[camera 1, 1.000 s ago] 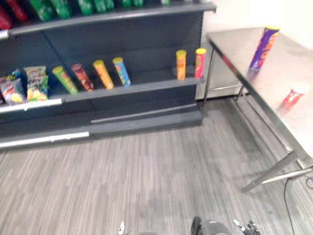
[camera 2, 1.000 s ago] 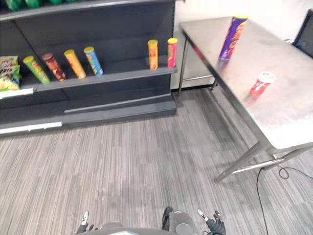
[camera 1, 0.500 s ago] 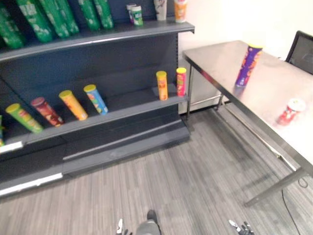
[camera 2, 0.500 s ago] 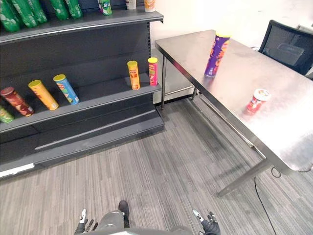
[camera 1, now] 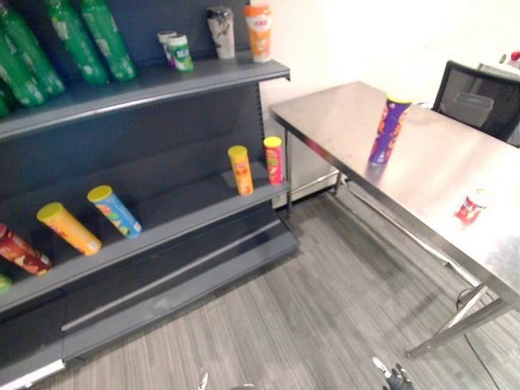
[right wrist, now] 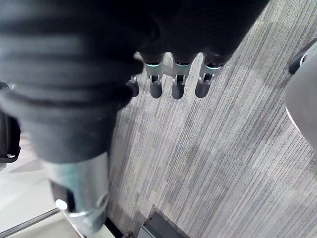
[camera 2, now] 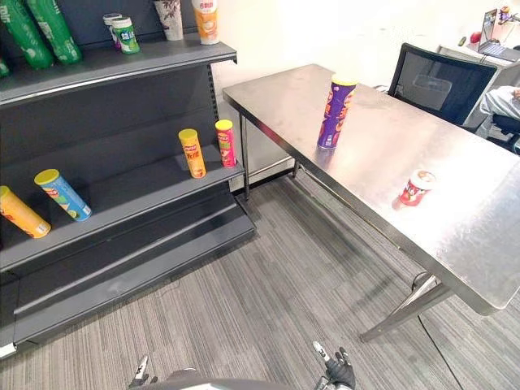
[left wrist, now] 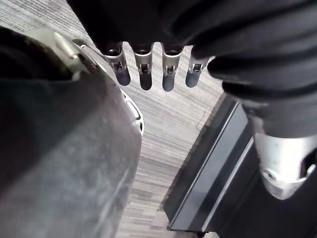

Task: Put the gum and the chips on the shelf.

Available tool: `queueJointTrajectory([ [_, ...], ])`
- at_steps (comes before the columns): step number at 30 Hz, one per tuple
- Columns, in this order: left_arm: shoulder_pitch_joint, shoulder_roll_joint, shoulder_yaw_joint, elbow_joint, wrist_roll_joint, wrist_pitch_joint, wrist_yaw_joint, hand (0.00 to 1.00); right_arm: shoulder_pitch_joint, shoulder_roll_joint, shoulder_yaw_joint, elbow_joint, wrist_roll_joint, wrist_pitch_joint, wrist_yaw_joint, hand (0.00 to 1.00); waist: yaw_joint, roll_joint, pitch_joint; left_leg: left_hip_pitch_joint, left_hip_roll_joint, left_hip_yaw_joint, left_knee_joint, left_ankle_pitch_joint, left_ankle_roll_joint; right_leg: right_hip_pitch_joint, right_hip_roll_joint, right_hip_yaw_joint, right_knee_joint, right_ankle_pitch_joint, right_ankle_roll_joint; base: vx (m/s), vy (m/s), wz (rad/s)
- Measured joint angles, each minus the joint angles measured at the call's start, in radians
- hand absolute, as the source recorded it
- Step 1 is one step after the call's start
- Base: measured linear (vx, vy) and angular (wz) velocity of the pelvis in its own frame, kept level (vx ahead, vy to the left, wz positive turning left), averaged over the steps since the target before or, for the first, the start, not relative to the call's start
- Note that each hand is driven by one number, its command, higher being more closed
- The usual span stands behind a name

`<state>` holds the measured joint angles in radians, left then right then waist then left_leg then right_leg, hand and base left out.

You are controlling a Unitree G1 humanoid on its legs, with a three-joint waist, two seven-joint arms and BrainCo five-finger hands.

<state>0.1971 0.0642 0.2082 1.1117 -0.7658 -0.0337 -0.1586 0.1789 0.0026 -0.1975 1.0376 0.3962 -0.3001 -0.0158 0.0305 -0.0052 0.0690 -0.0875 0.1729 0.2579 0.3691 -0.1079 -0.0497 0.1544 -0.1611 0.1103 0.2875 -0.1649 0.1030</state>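
Note:
A tall purple chips can (camera 2: 335, 112) stands upright on the steel table (camera 2: 455, 231). A small red and white gum tub (camera 2: 415, 188) rests on the same table, nearer its front edge. The dark shelf (camera 2: 122, 197) stands to the left of the table. My left hand (left wrist: 143, 72) hangs low over the floor, fingers straight, holding nothing. My right hand (right wrist: 174, 82) hangs the same way and also shows at the bottom edge (camera 2: 335, 370). Both hands are far from the table and the shelf.
The middle shelf board carries a yellow can (camera 2: 192, 153) and a red can (camera 2: 226, 142) upright, and a blue can (camera 2: 62, 193) upright too. Green bottles (camera 2: 41, 32) and cups (camera 2: 205, 18) are on the top board. A black chair (camera 2: 435, 85) and a person's arm (camera 2: 500, 101) are behind the table.
The camera has turned right and lifted, so the shelf sits further left and more of the table, a chair and the top board show. Cans and tub have not moved.

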Motion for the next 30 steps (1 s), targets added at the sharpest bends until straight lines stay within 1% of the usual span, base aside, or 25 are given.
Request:
queueJointTrajectory([
  [1, 0.002, -0.002, -0.001, 0.001, 0.001, -0.001, 0.002, 0.0, 0.002, -0.007, 0.018, -0.001, 0.0, -0.009, -0.001, 0.0, 0.0, -0.009, -0.001, 0.003, 0.004, 0.0, -0.031, 0.027, -0.005, -0.019, 0.007, -0.002, -0.004, 0.02, 0.001, 0.01, -0.085, -0.26],
  [2, 0.002, -0.004, -0.002, 0.001, 0.002, -0.002, 0.004, 0.0, 0.001, -0.008, 0.019, -0.003, 0.0, -0.013, -0.002, 0.0, 0.0, 0.0, -0.006, 0.003, 0.007, 0.0, -0.048, 0.042, -0.008, -0.031, 0.012, -0.004, -0.002, 0.033, 0.011, 0.0, -0.07, -0.27],
  [4, 0.002, -0.008, -0.005, 0.0, 0.006, -0.004, 0.013, 0.0, 0.001, -0.012, 0.02, -0.006, 0.011, -0.021, -0.011, 0.0, 0.001, 0.002, -0.007, 0.005, 0.011, -0.002, -0.089, 0.061, -0.007, -0.068, 0.021, -0.005, 0.013, 0.056, 0.009, -0.01, -0.042, -0.27],
  [6, -0.006, -0.009, -0.005, -0.003, 0.036, -0.007, 0.024, 0.0, 0.003, -0.012, 0.02, -0.017, 0.043, -0.036, -0.022, 0.0, 0.0, 0.003, -0.008, 0.011, 0.005, -0.004, -0.136, 0.065, -0.006, -0.142, 0.024, -0.014, 0.107, 0.058, 0.005, -0.03, -0.007, -0.27],
  [7, -0.008, -0.007, -0.005, -0.009, 0.048, -0.008, 0.028, 0.0, 0.005, -0.011, 0.019, -0.039, 0.056, -0.041, -0.024, 0.0, -0.001, -0.003, -0.004, 0.037, -0.014, -0.004, -0.183, 0.036, 0.008, -0.234, 0.015, -0.026, 0.269, 0.06, 0.002, -0.02, 0.061, -0.28],
  [8, -0.007, 0.007, -0.002, -0.01, 0.065, -0.009, 0.026, 0.0, 0.011, -0.003, 0.019, -0.059, 0.079, -0.048, -0.024, 0.0, -0.004, -0.029, 0.007, 0.08, -0.043, 0.01, -0.226, -0.005, -0.014, -0.33, -0.023, -0.053, 0.457, 0.085, -0.035, -0.02, 0.07, -0.27],
  [9, -0.006, 0.019, -0.008, -0.017, 0.078, -0.009, 0.025, 0.0, 0.012, -0.002, 0.019, -0.068, 0.088, -0.051, -0.024, 0.0, -0.004, -0.045, 0.018, 0.107, -0.063, 0.01, -0.233, -0.012, -0.008, -0.353, -0.047, -0.064, 0.519, 0.116, -0.047, 0.0, 0.077, -0.28],
  [10, -0.006, 0.019, -0.01, -0.019, 0.083, -0.009, 0.034, 0.0, 0.026, 0.003, 0.022, -0.081, 0.09, -0.051, -0.021, 0.0, -0.006, -0.044, 0.024, 0.155, -0.065, 0.016, -0.244, -0.02, -0.004, -0.378, -0.074, -0.089, 0.595, 0.216, -0.031, 0.0, 0.098, -0.37],
  [11, 0.003, 0.014, -0.013, -0.018, 0.085, -0.007, 0.037, 0.0, 0.028, -0.002, 0.027, -0.082, 0.095, -0.06, -0.015, 0.0, -0.014, -0.022, 0.032, 0.191, -0.043, 0.041, -0.238, -0.034, 0.009, -0.383, -0.091, -0.135, 0.629, 0.237, -0.042, 0.01, 0.117, -0.51],
  [12, 0.004, 0.014, -0.013, -0.019, 0.085, -0.007, 0.037, 0.0, 0.026, -0.004, 0.031, -0.082, 0.095, -0.062, -0.006, 0.0, -0.012, -0.025, 0.032, 0.202, -0.037, 0.061, -0.237, -0.038, 0.017, -0.392, -0.108, -0.172, 0.636, 0.171, -0.047, 0.03, 0.133, -0.77],
  [13, 0.001, 0.016, -0.011, -0.019, 0.087, -0.007, 0.035, 0.0, 0.018, -0.007, 0.045, -0.082, 0.095, -0.068, 0.013, 0.0, -0.006, -0.02, 0.03, 0.224, -0.023, 0.103, -0.237, -0.049, 0.015, -0.417, -0.132, -0.257, 0.617, 0.076, -0.054, 0.01, 0.069, -0.74],
  [14, 0.002, 0.016, -0.008, -0.017, 0.089, -0.007, 0.035, 0.0, 0.015, -0.007, 0.048, -0.082, 0.095, -0.073, 0.02, 0.0, -0.005, -0.018, 0.033, 0.232, -0.015, 0.121, -0.237, -0.054, 0.011, -0.422, -0.136, -0.306, 0.584, 0.06, -0.054, 0.06, 0.042, -0.85],
  [15, 0.001, 0.016, -0.001, -0.022, 0.101, -0.009, 0.031, 0.0, 0.016, -0.002, 0.047, -0.081, 0.095, -0.079, 0.029, 0.0, -0.004, -0.023, 0.038, 0.246, -0.001, 0.146, -0.238, -0.065, 0.009, -0.421, -0.135, -0.395, 0.486, 0.057, -0.056, 0.1, -0.027, -0.66],
  [16, 0.003, 0.016, 0.003, -0.036, 0.108, -0.01, 0.03, 0.0, 0.019, 0.002, 0.047, -0.081, 0.095, -0.079, 0.038, 0.0, -0.005, -0.028, 0.041, 0.258, 0.004, 0.157, -0.239, -0.081, -0.006, -0.406, -0.128, -0.461, 0.366, 0.07, -0.048, 0.13, -0.045, -0.57],
  [17, 0.003, 0.016, 0.005, -0.038, 0.111, -0.011, 0.032, 0.0, 0.021, 0.004, 0.047, -0.08, 0.095, -0.079, 0.042, 0.0, -0.005, -0.031, 0.044, 0.267, 0.005, 0.166, -0.24, -0.085, -0.011, -0.395, -0.12, -0.479, 0.297, 0.078, -0.037, 0.18, -0.101, -0.38],
  [18, 0.003, 0.021, 0.007, -0.04, 0.112, -0.011, 0.032, 0.0, 0.025, 0.013, 0.048, -0.08, 0.095, -0.078, 0.047, 0.0, -0.008, -0.042, 0.05, 0.286, -0.003, 0.172, -0.24, -0.099, -0.027, -0.361, -0.107, -0.508, 0.146, 0.161, -0.029, 0.23, -0.131, -0.31],
  [19, 0.0, 0.017, 0.004, -0.034, 0.113, -0.007, 0.037, 0.0, 0.027, 0.014, 0.049, -0.079, 0.093, -0.075, 0.048, 0.0, -0.003, -0.057, 0.054, 0.307, -0.01, 0.167, -0.246, -0.111, -0.036, -0.31, -0.092, -0.542, 0.075, 0.134, -0.065, 0.26, -0.132, -0.34],
  [20, -0.005, 0.009, -0.003, -0.03, 0.115, -0.004, 0.039, 0.0, 0.025, 0.005, 0.049, -0.079, 0.093, -0.075, 0.048, 0.0, -0.002, -0.038, 0.056, 0.31, -0.004, 0.168, -0.247, -0.113, -0.038, -0.304, -0.076, -0.547, 0.055, 0.13, -0.069, 0.26, -0.081, -0.39],
  [21, -0.016, -0.004, -0.014, -0.031, 0.12, -0.006, 0.046, 0.0, 0.006, -0.01, 0.048, -0.082, 0.093, -0.075, 0.047, 0.0, -0.007, -0.014, 0.067, 0.32, -0.003, 0.178, -0.255, -0.104, -0.048, -0.308, -0.063, -0.556, 0.051, 0.122, -0.078, 0.22, -0.027, -0.36],
  [22, -0.03, -0.018, -0.017, -0.032, 0.116, -0.004, 0.046, 0.0, -0.006, -0.02, 0.048, -0.083, 0.092, -0.074, 0.046, 0.0, -0.012, 0.001, 0.078, 0.339, -0.003, 0.194, -0.277, -0.091, -0.065, -0.309, -0.057, -0.555, 0.055, 0.111, -0.079, 0.19, -0.006, -0.28],
  [23, -0.035, -0.023, -0.017, -0.035, 0.112, 0.0, 0.044, 0.0, -0.008, -0.024, 0.048, -0.085, 0.09, -0.071, 0.045, 0.0, -0.013, 0.007, 0.081, 0.344, -0.003, 0.199, -0.288, -0.086, -0.072, -0.309, -0.052, -0.553, 0.057, 0.109, -0.078, 0.13, -0.001, -0.2],
  [24, -0.036, -0.022, -0.029, -0.037, 0.112, 0.003, 0.043, 0.0, -0.008, -0.026, 0.048, -0.086, 0.084, -0.068, 0.044, 0.0, -0.014, 0.008, 0.081, 0.353, -0.002, 0.204, -0.301, -0.085, -0.074, -0.307, -0.047, -0.552, 0.058, 0.103, -0.077, 0.11, 0.018, -0.11],
  [26, -0.037, -0.013, -0.036, -0.039, 0.112, 0.013, 0.035, 0.0, -0.006, -0.02, 0.051, -0.087, 0.083, -0.067, 0.041, 0.0, -0.016, 0.001, 0.079, 0.355, -0.002, 0.201, -0.308, -0.086, -0.075, -0.305, -0.047, -0.56, 0.057, 0.097, -0.072, 0.08, 0.027, 0.0],
  [30, -0.04, 0.001, -0.036, -0.05, 0.112, 0.026, 0.031, 0.0, -0.006, -0.011, 0.051, -0.087, 0.082, -0.057, 0.014, 0.0, -0.019, -0.011, 0.081, 0.371, -0.022, 0.199, -0.316, -0.086, -0.075, -0.293, -0.067, -0.575, 0.059, 0.097, -0.072, 0.03, 0.056, 0.05],
])
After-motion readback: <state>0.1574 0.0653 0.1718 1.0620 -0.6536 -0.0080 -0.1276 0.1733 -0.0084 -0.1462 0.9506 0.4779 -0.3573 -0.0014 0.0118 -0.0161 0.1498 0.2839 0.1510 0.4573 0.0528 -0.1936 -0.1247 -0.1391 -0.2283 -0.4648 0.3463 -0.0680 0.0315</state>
